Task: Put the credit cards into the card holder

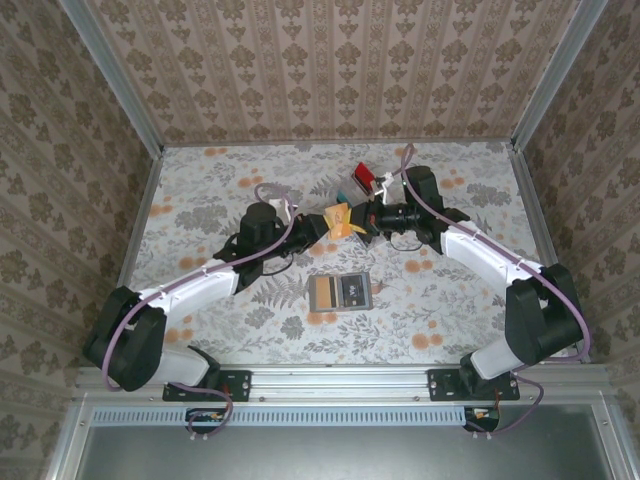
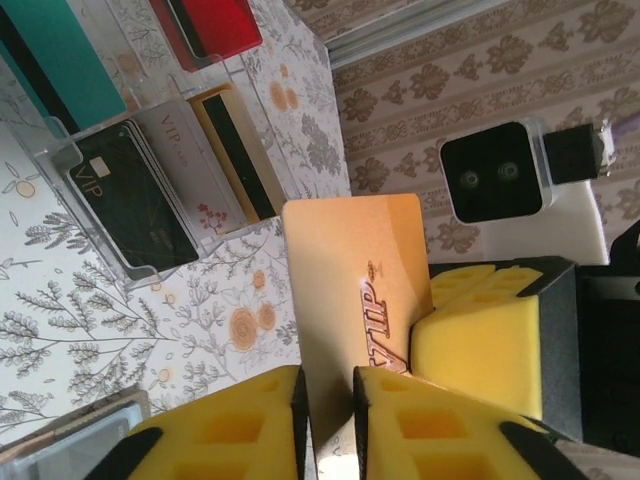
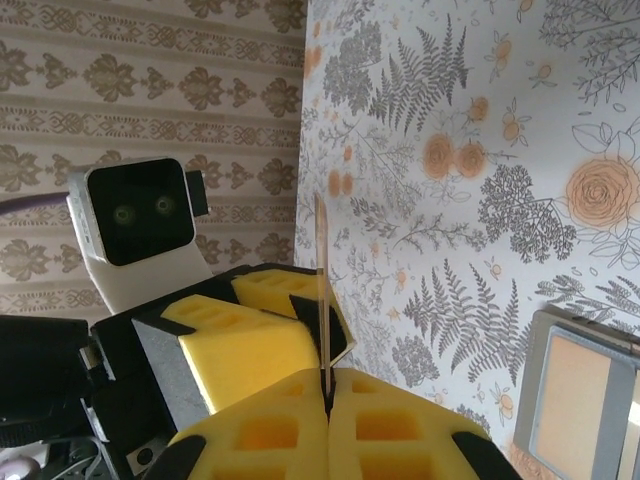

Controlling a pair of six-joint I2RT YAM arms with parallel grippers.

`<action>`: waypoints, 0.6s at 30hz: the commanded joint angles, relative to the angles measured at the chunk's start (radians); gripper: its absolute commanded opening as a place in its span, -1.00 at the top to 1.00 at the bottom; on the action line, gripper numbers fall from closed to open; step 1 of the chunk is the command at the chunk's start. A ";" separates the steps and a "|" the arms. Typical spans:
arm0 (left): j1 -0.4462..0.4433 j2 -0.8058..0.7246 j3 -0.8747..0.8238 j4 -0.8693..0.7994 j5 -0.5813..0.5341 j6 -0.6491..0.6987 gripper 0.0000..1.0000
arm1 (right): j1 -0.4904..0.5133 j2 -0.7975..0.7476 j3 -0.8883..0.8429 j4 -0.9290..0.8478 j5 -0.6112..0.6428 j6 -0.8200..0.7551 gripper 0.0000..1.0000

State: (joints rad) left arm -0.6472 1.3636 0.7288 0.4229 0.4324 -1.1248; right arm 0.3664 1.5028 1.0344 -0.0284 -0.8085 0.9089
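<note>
A beige credit card (image 2: 350,280) marked VIP hangs in the air over the middle of the table, where both grippers meet. My right gripper (image 3: 327,385) is shut on the bottom edge of this card (image 3: 321,280), seen edge-on. My left gripper (image 2: 328,420) has its jaws a little apart, and the card's face shows across the gap between them. Its yellow fingers (image 3: 240,340) sit close beside the card. The grey card holder (image 1: 340,291) lies open and flat on the table, nearer the bases than both grippers.
A clear slotted rack (image 2: 150,200) stands behind the grippers, holding a teal card (image 2: 50,60), a red card (image 2: 210,25), a black card (image 2: 130,200) and a white card (image 2: 190,170). Patterned walls close in the table on three sides.
</note>
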 commanded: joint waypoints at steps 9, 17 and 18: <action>-0.023 -0.103 -0.055 -0.470 -0.194 0.160 -0.02 | 0.110 -0.105 -0.148 -0.372 0.492 -0.257 0.90; -0.102 -0.070 -0.086 -0.564 -0.265 0.198 -0.13 | 0.164 -0.105 -0.297 -0.273 0.563 -0.258 0.91; -0.108 -0.060 -0.086 -0.563 -0.268 0.197 -0.13 | 0.164 -0.105 -0.305 -0.265 0.563 -0.257 0.91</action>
State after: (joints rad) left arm -0.7399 1.2827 0.6395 -0.0845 0.2138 -0.9703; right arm 0.5278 1.4052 0.7509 -0.3389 -0.2981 0.6716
